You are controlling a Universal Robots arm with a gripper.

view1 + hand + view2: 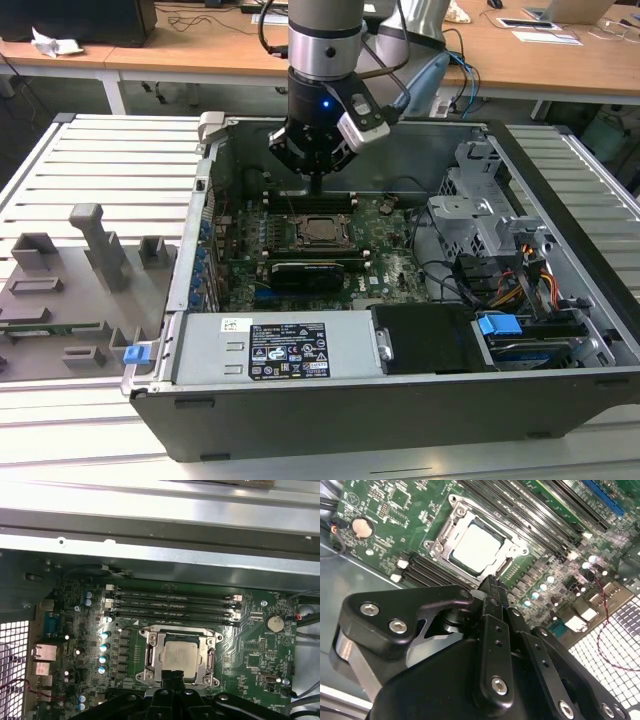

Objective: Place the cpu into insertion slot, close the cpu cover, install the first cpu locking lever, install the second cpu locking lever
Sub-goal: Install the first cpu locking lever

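Already the cpu [180, 655] is seated in the insertion slot [206, 656], framed by the cpu cover [150, 654].
The gripper [491, 585] is held near the slot's edge, fingers pressed together, nothing grasped.

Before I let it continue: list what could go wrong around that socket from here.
1. The gripper tip hangs close over the edge of the cpu cover. A slight drift on the way down could scrape the exposed cpu.
2. The memory slots lie right beside the cover, so a sideways push might catch them.
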